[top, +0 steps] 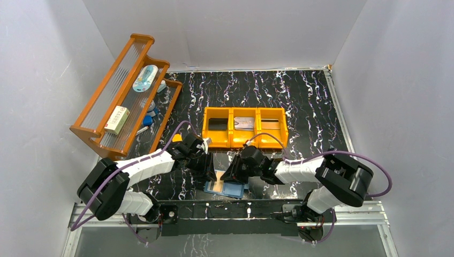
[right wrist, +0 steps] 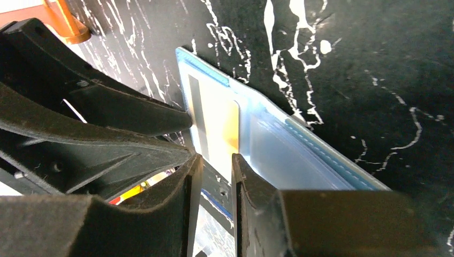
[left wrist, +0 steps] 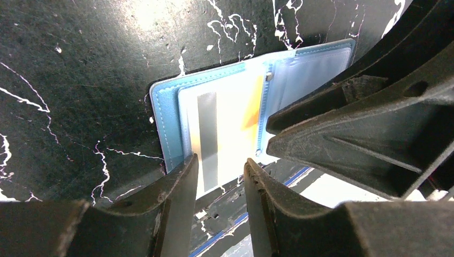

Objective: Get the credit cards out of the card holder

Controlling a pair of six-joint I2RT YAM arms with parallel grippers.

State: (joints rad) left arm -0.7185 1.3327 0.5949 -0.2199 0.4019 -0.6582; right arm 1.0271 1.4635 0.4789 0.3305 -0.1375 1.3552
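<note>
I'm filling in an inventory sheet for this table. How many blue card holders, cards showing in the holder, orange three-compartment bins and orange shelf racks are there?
Blue card holder: 1
Card showing in the holder: 1
Orange three-compartment bin: 1
Orange shelf rack: 1
Total: 4

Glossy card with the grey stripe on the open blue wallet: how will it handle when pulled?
Probably stiff: the glossy striped plastic card lies flat, unbent. Likely slippery, given the glare on its face. The open teal-blue bifold wallet looks light and thin, so it may slide along the black marbled table unless held.
</note>
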